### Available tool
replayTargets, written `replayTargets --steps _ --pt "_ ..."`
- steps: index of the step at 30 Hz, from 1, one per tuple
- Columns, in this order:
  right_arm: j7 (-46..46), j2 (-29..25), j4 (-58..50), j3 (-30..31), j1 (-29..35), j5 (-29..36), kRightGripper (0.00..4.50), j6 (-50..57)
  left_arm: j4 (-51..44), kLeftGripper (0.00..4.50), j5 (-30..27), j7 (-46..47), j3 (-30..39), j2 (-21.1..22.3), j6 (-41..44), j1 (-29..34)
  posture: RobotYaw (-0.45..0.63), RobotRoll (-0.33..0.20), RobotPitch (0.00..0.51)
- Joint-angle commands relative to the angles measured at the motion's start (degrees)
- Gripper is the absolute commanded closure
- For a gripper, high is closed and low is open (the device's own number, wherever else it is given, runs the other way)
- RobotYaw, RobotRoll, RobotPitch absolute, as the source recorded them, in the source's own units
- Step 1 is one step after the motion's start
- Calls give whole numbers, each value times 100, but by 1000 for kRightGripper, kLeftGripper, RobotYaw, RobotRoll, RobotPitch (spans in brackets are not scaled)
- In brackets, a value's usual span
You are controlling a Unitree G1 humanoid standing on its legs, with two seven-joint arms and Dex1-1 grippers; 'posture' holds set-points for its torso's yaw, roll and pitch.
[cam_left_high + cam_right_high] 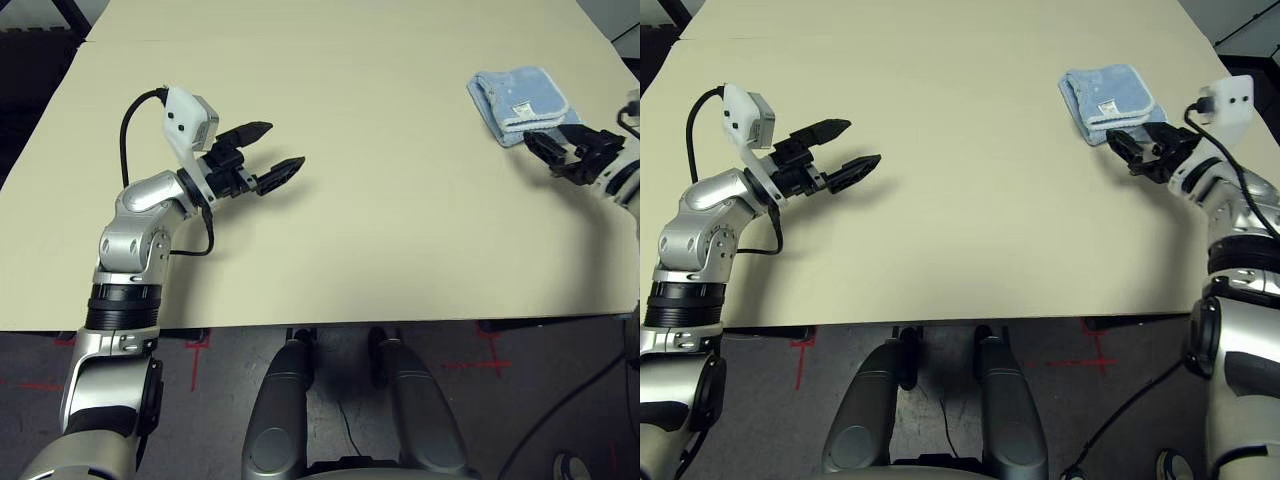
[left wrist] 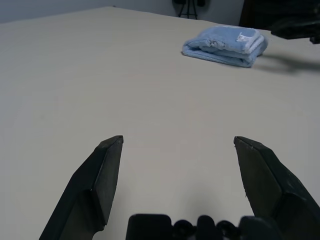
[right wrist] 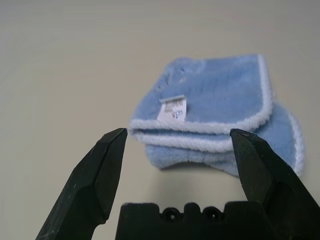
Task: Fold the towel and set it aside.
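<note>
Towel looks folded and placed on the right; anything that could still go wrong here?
1. The right gripper hovers open right beside the folded light blue terry-cloth towel; a careless retreat might snag it and undo the fold.
2. The stacked layers look loose and uneven, so they could slump open.

lab; bare table point(image 1: 350, 200); taped floor marks point(image 1: 490, 362)

My wide, pale beige, smooth-topped desk point(image 1: 380, 230) stands over dark grey carpet point(image 1: 520, 400); red tape crosses point(image 1: 490, 362) mark the carpet just below the desk's near edge.
</note>
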Motion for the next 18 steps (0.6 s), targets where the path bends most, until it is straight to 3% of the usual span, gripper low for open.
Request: replayTargets --steps 1,9,14,18 --pt "-292 285 -487 -237 215 178 36 -545 9 0 81 349 143 -71 61 40 8 0 272" --pt "-2033 1111 -404 -130 119 -335 36 -1569 413 0 643 2070 508 -624 -309 -64 16 0 277" --pt "-2750 1650 -11 135 -226 -658 36 -1943 1011 0 1087 3461 862 -1115 -1084 -287 36 0 270" --pt "-3082 1979 335 187 -386 -721 36 -2238 1472 0 1449 4315 1060 -1259 -1894 -279 66 0 256"
